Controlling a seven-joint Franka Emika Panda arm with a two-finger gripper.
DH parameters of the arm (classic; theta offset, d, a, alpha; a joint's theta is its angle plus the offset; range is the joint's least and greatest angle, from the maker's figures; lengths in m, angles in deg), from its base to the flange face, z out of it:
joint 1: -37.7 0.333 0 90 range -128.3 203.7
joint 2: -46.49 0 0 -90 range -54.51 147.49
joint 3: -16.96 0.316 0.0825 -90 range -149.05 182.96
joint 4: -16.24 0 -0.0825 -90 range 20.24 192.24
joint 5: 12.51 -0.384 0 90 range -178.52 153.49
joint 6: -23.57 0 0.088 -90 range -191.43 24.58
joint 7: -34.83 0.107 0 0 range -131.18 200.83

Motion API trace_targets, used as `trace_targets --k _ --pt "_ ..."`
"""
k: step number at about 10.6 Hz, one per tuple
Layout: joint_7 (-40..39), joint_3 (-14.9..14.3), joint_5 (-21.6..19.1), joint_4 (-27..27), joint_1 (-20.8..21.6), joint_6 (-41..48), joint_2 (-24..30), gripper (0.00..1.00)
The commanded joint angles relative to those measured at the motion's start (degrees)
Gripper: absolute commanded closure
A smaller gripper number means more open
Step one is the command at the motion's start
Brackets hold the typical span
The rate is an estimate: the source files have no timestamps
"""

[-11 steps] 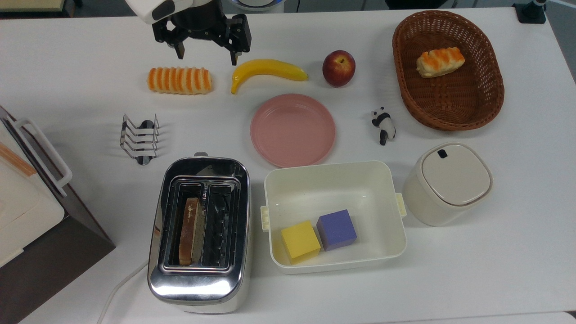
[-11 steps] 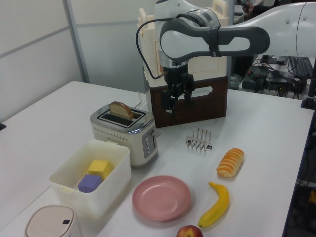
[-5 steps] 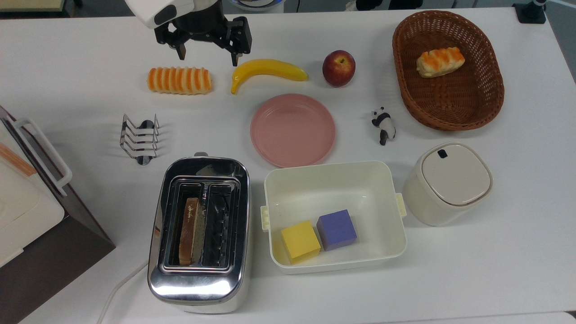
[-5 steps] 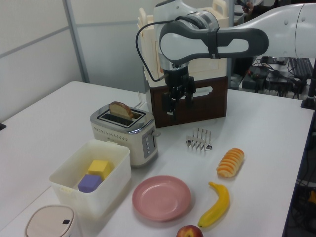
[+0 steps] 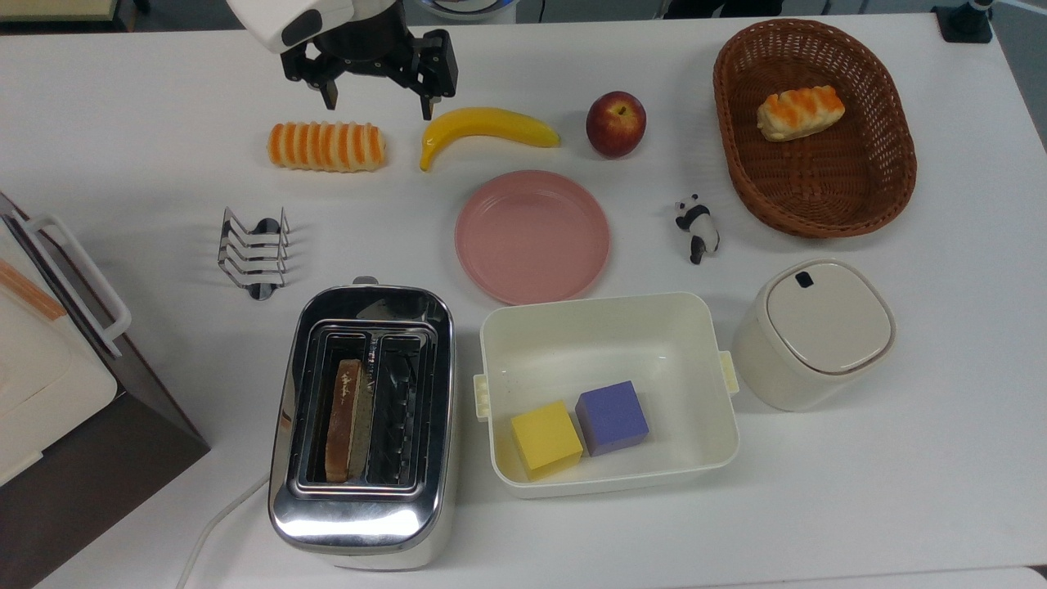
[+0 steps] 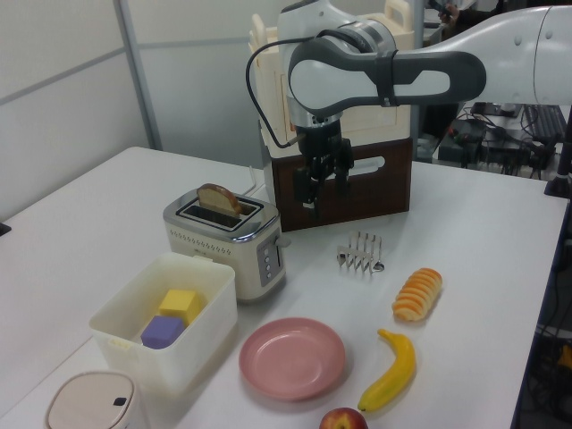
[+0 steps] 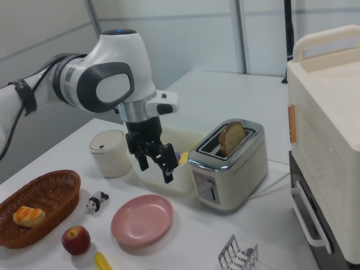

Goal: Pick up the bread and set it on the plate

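The bread [image 5: 343, 419] is a tan slice with a brown crust standing upright in the left slot of a chrome toaster [image 5: 360, 523], near the front of the top view. Its rounded top pokes out of the toaster [image 6: 228, 241] in the left view [image 6: 219, 198] and in the right view [image 7: 232, 136]. The pink plate [image 5: 532, 237] lies bare on the table just beyond the white tub, also visible as the plate [image 6: 292, 357] and the plate [image 7: 142, 219]. My gripper [image 5: 377, 105] hangs open and holds nothing, high above the table's far side. It is over the gap between the striped roll and the banana, far from the bread.
A striped roll [image 5: 327, 146], banana [image 5: 487, 129] and apple [image 5: 615, 123] lie in a row at the back. A wicker basket [image 5: 818, 196] holds a bun. A panda figure [image 5: 697, 227], toast rack [image 5: 253, 249], white tub [image 5: 609, 343] with two cubes, lidded canister [image 5: 814, 331] and a boxy appliance [image 5: 49, 368] stand around.
My gripper has shifted only slightly, staying open above the back of the table. Nothing on the table has moved.
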Motion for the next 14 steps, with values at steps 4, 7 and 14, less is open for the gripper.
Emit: trace_targets --k 4,7,14 --pt "-0.99 0.11 0.14 0.92 -0.09 -2.12 0.7 0.0" --pt "-0.99 0.11 -0.03 0.92 -0.09 -2.4 0.61 0.0" --pt "-0.29 0.02 -1.0 0.84 -0.18 -6.17 -0.44 0.0"
